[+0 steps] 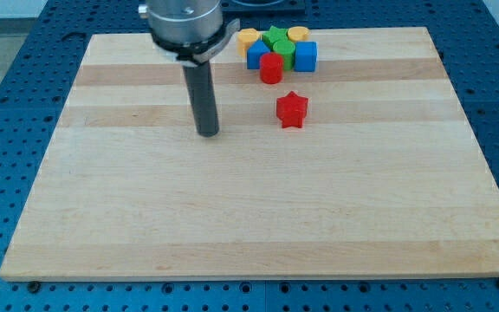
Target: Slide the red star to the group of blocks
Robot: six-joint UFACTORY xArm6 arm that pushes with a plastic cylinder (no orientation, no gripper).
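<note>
Though apart, red star (291, 110) right of my tip (208, 133) (level).

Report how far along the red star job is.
Done: nothing visible yet; the red star sits apart from the group of blocks at the view's top. In hand: my tip rests to the view's left of the star, not touching it. Left: get below the star and push it up to the group.

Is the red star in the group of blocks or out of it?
Out: the red star sits alone below the group, bare board between them.
</note>
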